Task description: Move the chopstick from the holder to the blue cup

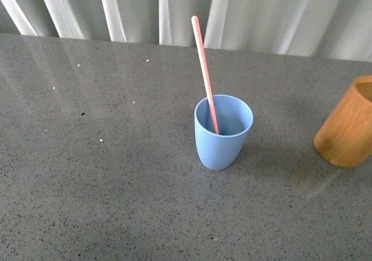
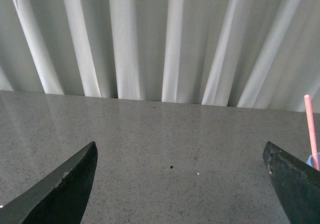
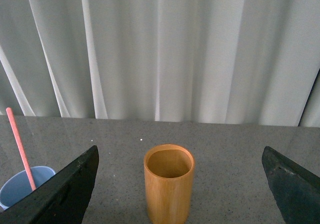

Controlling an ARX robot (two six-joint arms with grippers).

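The pink-red chopstick (image 1: 204, 69) stands in the light blue cup (image 1: 222, 136) near the middle of the table, leaning up and left. The orange-brown holder (image 1: 349, 126) stands at the right edge of the front view and looks empty in the right wrist view (image 3: 169, 183). Neither arm shows in the front view. My left gripper (image 2: 180, 156) is open over bare table; the chopstick (image 2: 311, 129) and a sliver of cup show at that view's edge. My right gripper (image 3: 179, 156) is open, with the holder between and beyond its fingers; the cup (image 3: 24, 186) and chopstick (image 3: 20, 146) also show there.
The grey speckled tabletop (image 1: 104, 174) runs back to a white pleated curtain (image 1: 174, 8). Only the cup and the holder stand on it.
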